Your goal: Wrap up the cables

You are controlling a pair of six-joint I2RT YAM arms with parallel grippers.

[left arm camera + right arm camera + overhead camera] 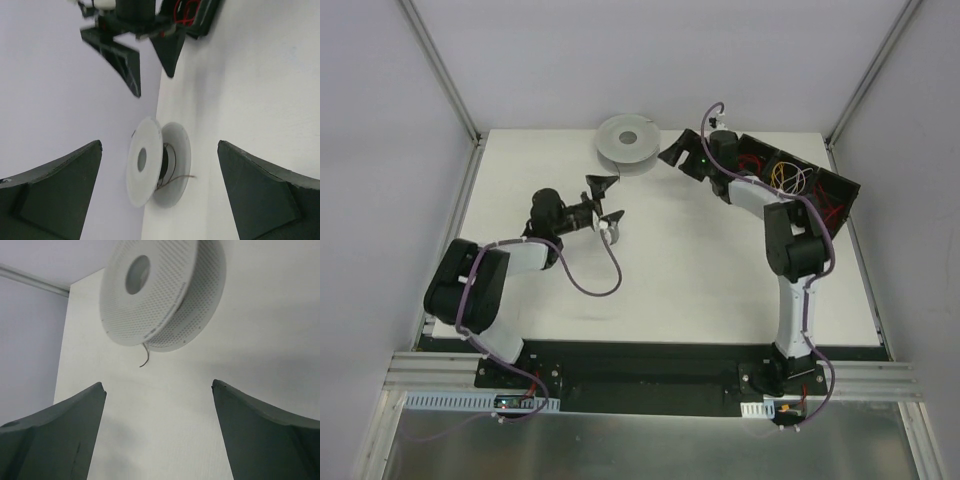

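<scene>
A grey spool (628, 143) lies at the desk's (720, 285) far edge. The right end effector (673, 153) is just beside it. The left end effector (606, 200) is nearby, fingers apart.

spool (165, 300): pale grey, fine dot pattern | cable (147, 356): dark | table (700, 270): plain white | hoses (592, 293): purple

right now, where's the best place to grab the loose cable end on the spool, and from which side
Probably the free tail of the cable where it curls out from between the flanges of the grey spool, just back from its tip. Come from the left gripper's side: the tail points toward its open jaws and lies clear of the rim.
</scene>
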